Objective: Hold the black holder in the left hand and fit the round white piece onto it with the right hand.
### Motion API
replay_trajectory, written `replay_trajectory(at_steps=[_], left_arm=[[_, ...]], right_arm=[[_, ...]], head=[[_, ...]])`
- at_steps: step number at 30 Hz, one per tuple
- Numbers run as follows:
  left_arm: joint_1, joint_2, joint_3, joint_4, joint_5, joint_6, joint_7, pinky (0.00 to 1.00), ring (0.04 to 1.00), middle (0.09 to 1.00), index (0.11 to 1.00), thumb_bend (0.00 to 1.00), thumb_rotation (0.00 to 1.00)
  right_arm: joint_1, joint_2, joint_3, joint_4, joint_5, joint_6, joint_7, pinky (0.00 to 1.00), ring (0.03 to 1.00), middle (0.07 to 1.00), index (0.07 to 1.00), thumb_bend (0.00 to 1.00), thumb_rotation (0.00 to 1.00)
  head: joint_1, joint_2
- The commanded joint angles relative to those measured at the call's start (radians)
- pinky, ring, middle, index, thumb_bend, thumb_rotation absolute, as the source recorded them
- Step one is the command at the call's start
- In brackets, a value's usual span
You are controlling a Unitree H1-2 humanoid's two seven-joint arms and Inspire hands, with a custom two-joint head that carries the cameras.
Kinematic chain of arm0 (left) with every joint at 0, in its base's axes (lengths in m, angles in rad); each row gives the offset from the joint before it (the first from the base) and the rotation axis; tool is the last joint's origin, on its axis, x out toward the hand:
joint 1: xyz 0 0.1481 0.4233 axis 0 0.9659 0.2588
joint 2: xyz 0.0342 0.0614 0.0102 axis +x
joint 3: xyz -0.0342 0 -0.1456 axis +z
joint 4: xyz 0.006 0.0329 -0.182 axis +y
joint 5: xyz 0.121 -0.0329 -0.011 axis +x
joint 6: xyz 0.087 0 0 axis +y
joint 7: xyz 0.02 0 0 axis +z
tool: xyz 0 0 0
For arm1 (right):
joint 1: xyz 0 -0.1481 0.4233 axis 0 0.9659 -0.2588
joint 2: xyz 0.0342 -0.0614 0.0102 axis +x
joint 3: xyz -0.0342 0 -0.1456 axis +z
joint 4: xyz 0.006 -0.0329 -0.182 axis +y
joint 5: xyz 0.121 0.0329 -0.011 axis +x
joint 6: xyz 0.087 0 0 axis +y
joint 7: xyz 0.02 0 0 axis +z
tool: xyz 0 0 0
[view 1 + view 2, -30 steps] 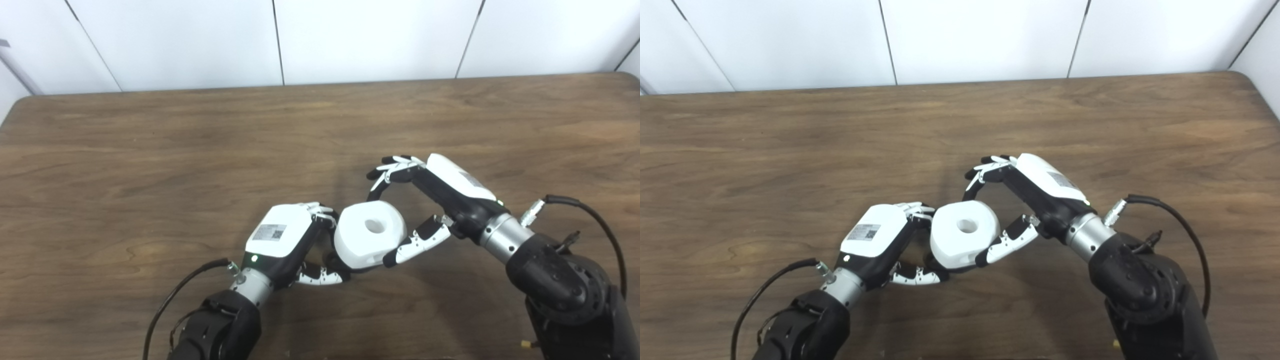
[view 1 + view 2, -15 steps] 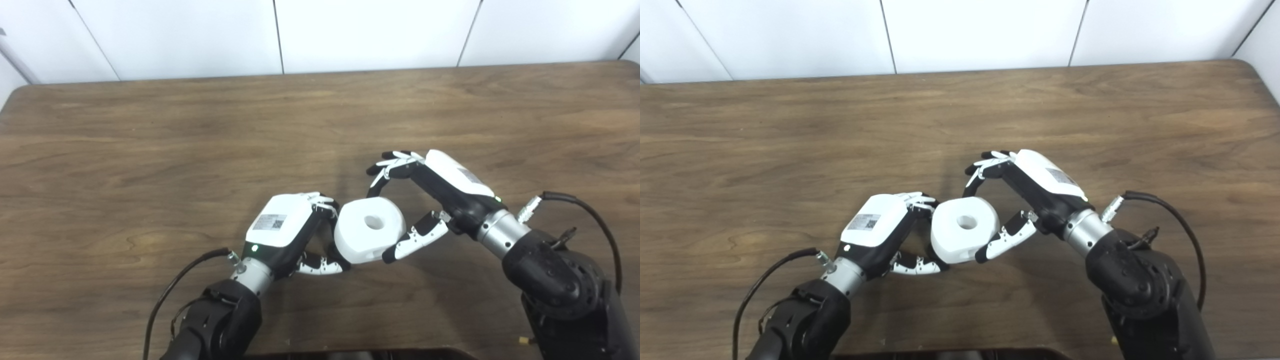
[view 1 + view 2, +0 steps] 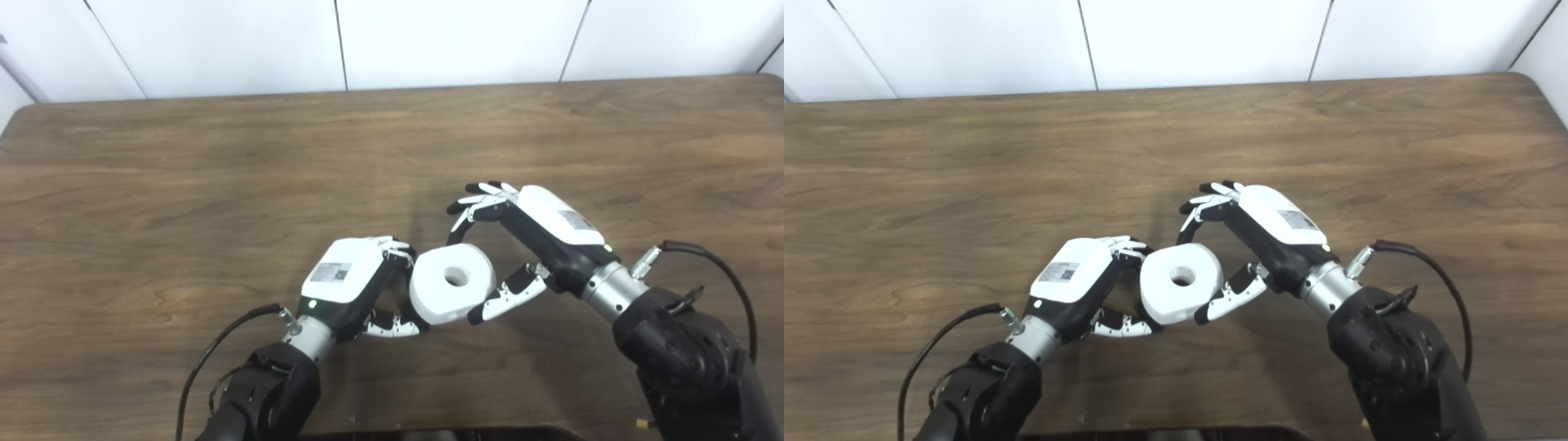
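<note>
The round white piece (image 3: 433, 295), a thick ring with a centre hole facing up, sits low over the table between both hands. My left hand (image 3: 346, 283) is curled shut against its left side. The black holder in that hand is almost wholly hidden by the fingers and the piece. My right hand (image 3: 539, 229) reaches in from the right. Its thumb (image 3: 502, 298) presses the piece's near right side and its fingers (image 3: 474, 207) arch over the far rim.
The brown wooden table (image 3: 184, 184) runs back to a white panelled wall (image 3: 429, 43). Black cables trail from both wrists (image 3: 226, 349) (image 3: 710, 260). A dark edge (image 3: 441, 433) shows at the bottom of the picture.
The camera has tipped down a little. The white piece now lies flatter, with its hole more upward. The right hand shifted slightly around it, and the left hand kept its hold.
</note>
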Motion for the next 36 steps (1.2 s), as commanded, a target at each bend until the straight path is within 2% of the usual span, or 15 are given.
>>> replay_trajectory(at_steps=[1, 9, 26, 36], left_arm=[[0.019, 0.003, -0.009, 0.006, -0.009, 0.01, -0.045, 0.84, 0.869, 0.804, 0.489, 0.51, 0.06], [0.018, 0.0, -0.011, 0.012, -0.007, 0.01, -0.042, 0.84, 0.869, 0.804, 0.489, 0.51, 0.06], [0.02, 0.0, -0.012, -0.002, -0.011, 0.013, -0.052, 0.84, 0.872, 0.809, 0.49, 0.51, 0.06], [0.02, 0.0, -0.012, -0.001, -0.009, 0.016, -0.052, 0.84, 0.872, 0.807, 0.489, 0.51, 0.06]], right_arm=[[-0.01, -0.01, 0.002, -0.005, -0.013, -0.041, -0.025, 1.0, 0.94, 0.812, 0.481, 0.53, 0.14], [-0.007, 0.003, 0.008, 0.006, -0.027, -0.055, -0.025, 1.0, 0.943, 0.812, 0.481, 0.53, 0.14], [-0.011, 0.022, 0.048, 0.024, -0.057, -0.036, -0.004, 1.0, 0.952, 0.815, 0.481, 0.53, 0.14], [-0.014, 0.025, 0.054, 0.038, -0.056, -0.033, 0.005, 1.0, 0.961, 0.82, 0.481, 0.53, 0.14]], head=[[0.001, 0.0], [-0.004, -0.003], [-0.005, -0.002], [-0.005, -0.002]])
